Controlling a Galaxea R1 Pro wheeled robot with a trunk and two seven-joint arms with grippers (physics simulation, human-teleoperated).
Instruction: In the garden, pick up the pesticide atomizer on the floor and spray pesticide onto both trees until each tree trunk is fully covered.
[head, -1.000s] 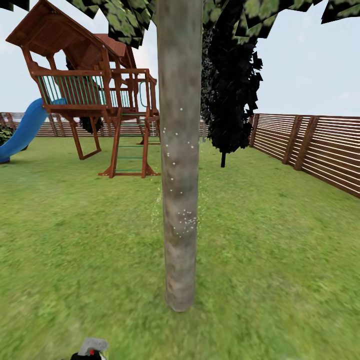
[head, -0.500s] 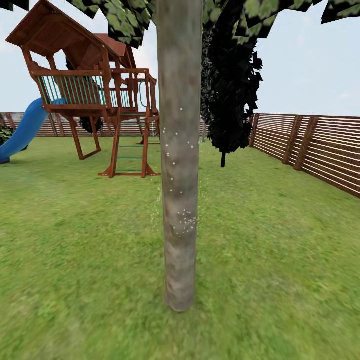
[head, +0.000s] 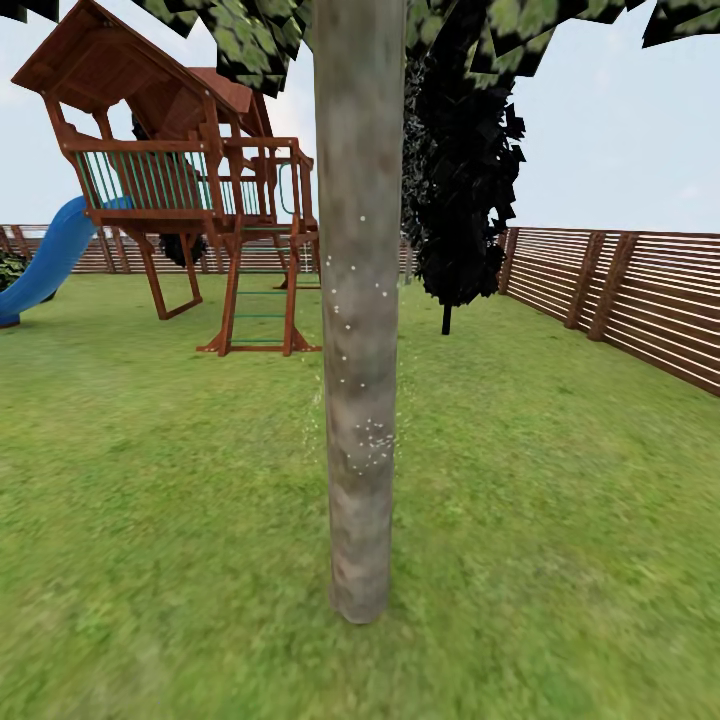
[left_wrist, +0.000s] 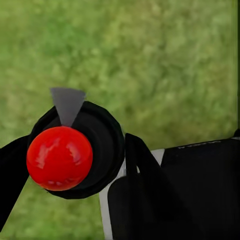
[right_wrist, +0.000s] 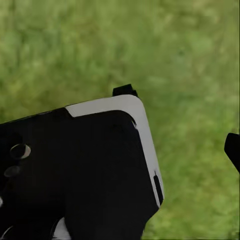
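Observation:
One tree trunk (head: 360, 250), thick and mottled grey-brown, rises straight ahead in the head view, with blocky green leaves (head: 250, 50) above. White pesticide specks (head: 370, 440) dot its middle, densest in a low patch. In the left wrist view my left gripper (left_wrist: 72, 165) is shut on the pesticide atomizer (left_wrist: 102, 145), a black body with a red knob and a grey nozzle pointing over grass. My right gripper (right_wrist: 120, 150) hangs over the lawn beside a black-and-white robot panel; one fingertip (right_wrist: 232, 149) shows at the picture's edge, wide apart, with nothing held.
A wooden playset (head: 190, 170) with a blue slide (head: 45, 260) stands back left. A dark, thin-stemmed tree (head: 460, 180) is behind the trunk on the right. A brown slatted fence (head: 620, 290) bounds the lawn (head: 560, 520) along the right and back.
The atomizer's grey nozzle, at the bottom edge of the head view one second ago, has dropped out of that view. The trunk, specks and camera are unchanged.

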